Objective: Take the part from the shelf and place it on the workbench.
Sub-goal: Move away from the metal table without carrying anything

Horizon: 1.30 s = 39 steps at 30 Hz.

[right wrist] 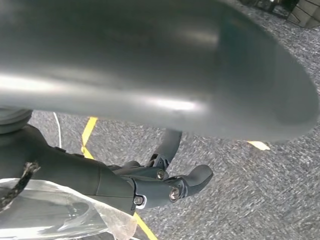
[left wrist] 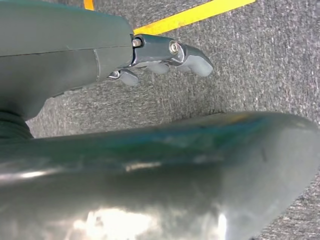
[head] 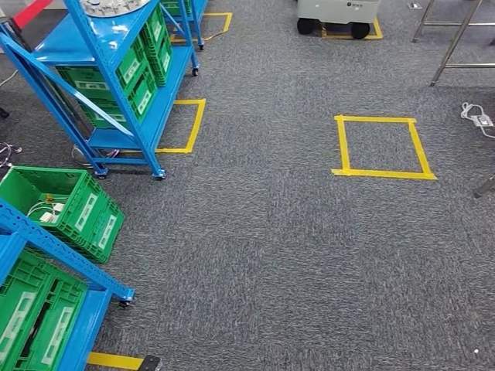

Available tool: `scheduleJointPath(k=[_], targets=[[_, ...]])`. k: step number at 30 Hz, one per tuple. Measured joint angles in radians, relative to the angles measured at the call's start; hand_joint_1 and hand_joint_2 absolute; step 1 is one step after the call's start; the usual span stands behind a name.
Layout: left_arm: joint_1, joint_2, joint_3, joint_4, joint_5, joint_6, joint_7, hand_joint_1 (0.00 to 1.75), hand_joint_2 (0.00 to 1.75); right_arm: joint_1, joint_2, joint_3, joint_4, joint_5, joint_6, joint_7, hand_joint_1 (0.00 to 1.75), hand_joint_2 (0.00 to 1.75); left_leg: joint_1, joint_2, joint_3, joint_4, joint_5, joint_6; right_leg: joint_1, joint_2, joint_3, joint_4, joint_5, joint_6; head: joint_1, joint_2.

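– Grey carpet across the head view, blue shelf w/ green crates off to the robot's left. Where's the part?

– Prob. the clear plastic bag in the right wrist view, pressed up against the underside of the right hand, black cord at one end. Contents too blurred to name, so that's a guess.

– Is the hand gripping it?

– Can't tell. Fingers look fairly straight, not wrapped round the bag, and the contact pt is hidden behind the palm. It could be tucked in for carrying, or only lying against the hand.

– Left hand?

– Left hand has fingers stretched out over carpet, nothing in them. It hangs at the robot's side above a yellow tape line, as does the right arm.

– Why arms down?

– My read: this is the walking leg betw. shelf and bench, arms low to keep clear of the racks. Head cam looks at the floor, incl. a yellow tape square, likely a standing mark.

– Workbench?

– Nothing I can call one. Metal legs top right might be a table; unsure.

– Risk?

– If the bag's loosely held, it may slip mid-walk.
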Motion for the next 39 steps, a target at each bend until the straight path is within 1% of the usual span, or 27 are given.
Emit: scheduleJointPath(k=[2,3,4,5,7,8,9,12,13,15,17,18,19,20,21,23,25,27,29,31,32,33,34,35,36,37,39], targets=[[0.000,0.000,0.000,0.000,0.000,0.000,0.001,0.00,0.00,0.000,0.000,0.000,0.000,-0.001,0.002,0.002,0.00,0.00,0.004,0.000,-0.062,0.136,-0.060,-0.005,0.002,-0.001,-0.005,0.000,0.001,-0.003,-0.001,0.000],[0.002,0.000,0.000,0.000,0.000,0.000,0.002,0.00,0.00,0.000,0.000,0.000,0.000,-0.001,0.002,0.002,0.00,0.00,0.005,0.000,-0.080,0.176,-0.068,-0.004,0.003,-0.002,-0.007,0.000,0.002,-0.003,-0.001,0.000],[0.003,0.000,-0.001,0.000,0.000,0.001,0.003,0.00,0.00,0.001,0.000,0.000,0.000,-0.001,0.003,0.003,0.00,0.00,0.005,0.000,-0.082,0.182,-0.058,-0.002,0.003,-0.002,-0.007,0.000,0.002,-0.004,-0.001,0.000],[0.003,0.000,-0.001,0.000,0.000,0.001,0.003,0.00,0.00,0.001,0.000,0.000,0.000,-0.001,0.003,0.004,0.00,0.00,0.005,0.000,-0.065,0.144,-0.027,0.001,0.004,-0.001,-0.006,0.000,0.002,-0.004,-0.001,0.000],[0.002,0.000,-0.001,0.000,0.000,0.001,0.004,0.00,0.00,0.000,0.000,0.000,0.000,0.000,0.003,0.006,0.00,0.00,0.003,0.000,-0.003,0.009,0.047,0.010,0.005,-0.001,-0.003,0.001,0.002,-0.003,0.000,0.000],[0.001,0.000,-0.001,0.000,0.000,0.002,0.004,0.00,0.00,-0.001,0.000,0.001,0.001,0.001,0.003,0.007,0.00,0.00,0.000,0.000,0.025,-0.053,0.071,0.015,0.006,-0.001,-0.003,0.001,0.002,-0.001,0.000,0.000],[-0.001,0.000,-0.001,0.000,0.000,0.002,0.005,0.00,0.00,-0.002,0.000,0.001,0.001,0.003,0.002,0.009,0.00,0.00,-0.002,0.000,0.039,-0.089,0.079,0.018,0.007,-0.002,-0.006,0.002,0.004,0.003,0.000,0.000],[-0.002,0.000,-0.002,0.000,0.000,0.005,0.009,0.00,0.00,-0.003,0.000,0.005,0.001,0.011,-0.005,0.017,0.00,0.00,-0.003,0.000,0.042,-0.117,0.080,0.025,0.007,-0.005,-0.015,0.001,0.008,0.018,0.000,0.000],[-0.001,0.000,-0.002,0.000,0.000,0.005,0.010,0.00,0.00,-0.004,0.000,0.007,0.001,0.012,-0.008,0.019,0.00,0.00,-0.001,0.000,0.044,-0.124,0.086,0.029,0.006,-0.005,-0.021,0.010,-0.001,0.022,0.001,0.000],[-0.002,0.001,-0.002,0.000,0.000,0.007,0.011,0.00,0.00,-0.005,-0.001,0.011,0.001,0.016,-0.014,0.023,0.00,0.00,0.002,-0.002,0.045,-0.136,0.096,0.035,0.007,-0.004,-0.059,0.086,-0.049,0.027,0.003,0.000],[-0.003,0.000,-0.002,0.000,0.001,0.007,0.012,0.00,0.00,-0.005,0.000,0.017,0.001,0.018,-0.017,0.024,0.00,0.00,-0.001,-0.007,0.041,-0.136,0.098,0.039,0.007,-0.003,-0.116,0.215,-0.109,0.030,0.005,0.000],[-0.002,0.000,-0.002,0.000,0.001,0.007,0.014,0.00,0.00,-0.004,0.000,0.019,0.001,0.019,-0.019,0.025,0.00,0.00,-0.002,-0.011,0.040,-0.136,0.098,0.039,0.008,-0.003,-0.135,0.259,-0.122,0.032,0.005,0.000],[-0.001,0.000,-0.003,0.000,0.001,0.007,0.015,0.00,0.00,-0.003,0.000,0.021,0.001,0.019,-0.020,0.026,0.00,0.00,-0.003,-0.017,0.040,-0.135,0.099,0.040,0.008,-0.002,-0.138,0.269,-0.116,0.032,0.005,0.000],[-0.001,0.000,-0.003,0.000,0.001,0.007,0.016,0.00,0.00,-0.002,-0.001,0.023,0.001,0.020,-0.021,0.027,0.00,0.00,-0.003,-0.025,0.041,-0.134,0.099,0.040,0.008,0.000,-0.120,0.238,-0.090,0.032,0.005,0.000],[-0.001,-0.001,-0.003,0.000,0.001,0.007,0.017,0.00,0.00,-0.002,-0.001,0.024,0.001,0.020,-0.022,0.027,0.00,0.00,-0.003,-0.034,0.041,-0.133,0.099,0.039,0.007,0.008,-0.087,0.175,-0.054,0.030,0.005,0.000],[-0.003,-0.002,-0.005,0.000,0.001,0.007,0.017,0.00,0.00,-0.002,-0.002,0.028,0.001,0.020,-0.023,0.028,0.00,0.00,-0.004,-0.053,0.039,-0.126,0.097,0.035,0.004,0.042,-0.016,0.042,-0.009,0.025,0.005,0.000],[-0.006,-0.003,-0.008,0.000,0.000,0.008,0.017,0.00,0.00,-0.003,-0.002,0.031,0.001,0.020,-0.023,0.028,0.00,0.00,-0.004,-0.071,0.031,-0.121,0.100,0.026,0.003,0.060,0.015,-0.011,-0.007,0.019,0.004,0.000],[-0.004,-0.002,-0.010,0.000,0.000,0.009,0.019,0.00,0.00,-0.004,-0.002,0.034,0.001,0.020,-0.022,0.029,0.00,0.00,-0.002,-0.086,0.023,-0.118,0.103,0.016,0.003,0.044,0.019,-0.017,-0.004,0.011,0.004,0.000],[-0.003,-0.001,-0.011,0.000,0.000,0.010,0.020,0.00,0.00,-0.005,-0.001,0.037,0.001,0.020,-0.021,0.029,0.00,0.00,-0.001,-0.067,0.007,-0.087,0.080,0.006,0.000,0.023,0.021,-0.023,0.001,0.001,-0.001,0.000],[-0.005,-0.001,-0.012,0.000,0.000,0.010,0.020,0.00,0.00,-0.005,-0.002,0.037,0.001,0.019,-0.021,0.029,0.00,0.00,0.003,-0.030,-0.043,0.019,0.020,-0.007,0.001,-0.002,0.022,-0.027,0.001,-0.006,-0.007,0.000],[-0.005,-0.001,-0.013,0.000,0.000,0.010,0.021,0.00,0.00,-0.004,-0.002,0.038,0.001,0.019,-0.021,0.029,0.00,0.00,0.007,-0.020,-0.075,0.087,-0.009,-0.012,0.001,-0.015,0.022,-0.027,0.000,-0.008,-0.009,0.000],[-0.004,-0.001,-0.014,0.000,0.000,0.010,0.022,0.00,0.00,-0.004,-0.002,0.039,0.001,0.018,-0.021,0.029,0.00,0.00,0.011,-0.016,-0.100,0.139,-0.025,-0.016,0.002,-0.027,0.022,-0.027,-0.001,-0.009,-0.009,0.000],[-0.003,-0.001,-0.016,0.000,0.000,0.010,0.023,0.00,0.00,-0.004,-0.002,0.041,0.001,0.018,-0.021,0.029,0.00,0.00,0.014,-0.013,-0.110,0.160,-0.023,-0.019,0.002,-0.039,0.022,-0.027,-0.001,-0.009,-0.009,0.000],[-0.001,-0.001,-0.017,0.000,0.000,0.010,0.025,0.00,0.00,-0.004,-0.002,0.043,0.001,0.018,-0.021,0.029,0.00,0.00,0.017,-0.010,-0.102,0.143,-0.002,-0.021,0.002,-0.050,0.023,-0.027,-0.002,-0.008,-0.009,0.000],[0.000,-0.001,-0.018,0.000,0.000,0.011,0.026,0.00,0.00,-0.004,-0.002,0.044,0.001,0.018,-0.022,0.029,0.00,0.00,0.019,-0.002,-0.076,0.089,0.033,-0.021,0.002,-0.061,0.025,-0.026,-0.004,-0.007,-0.009,0.000],[0.000,-0.001,-0.019,0.000,0.000,0.012,0.026,0.00,0.00,-0.005,-0.002,0.046,0.001,0.018,-0.022,0.029,0.00,0.00,0.018,0.018,-0.041,0.017,0.068,-0.019,0.003,-0.072,0.028,-0.027,-0.005,-0.005,-0.009,0.000],[-0.004,-0.001,-0.020,0.000,0.000,0.013,0.026,0.00,0.00,-0.005,-0.002,0.047,0.000,0.017,-0.024,0.028,0.00,0.00,0.010,0.060,0.011,-0.094,0.104,-0.012,0.007,-0.092,0.030,-0.025,-0.009,0.003,-0.009,0.000]])
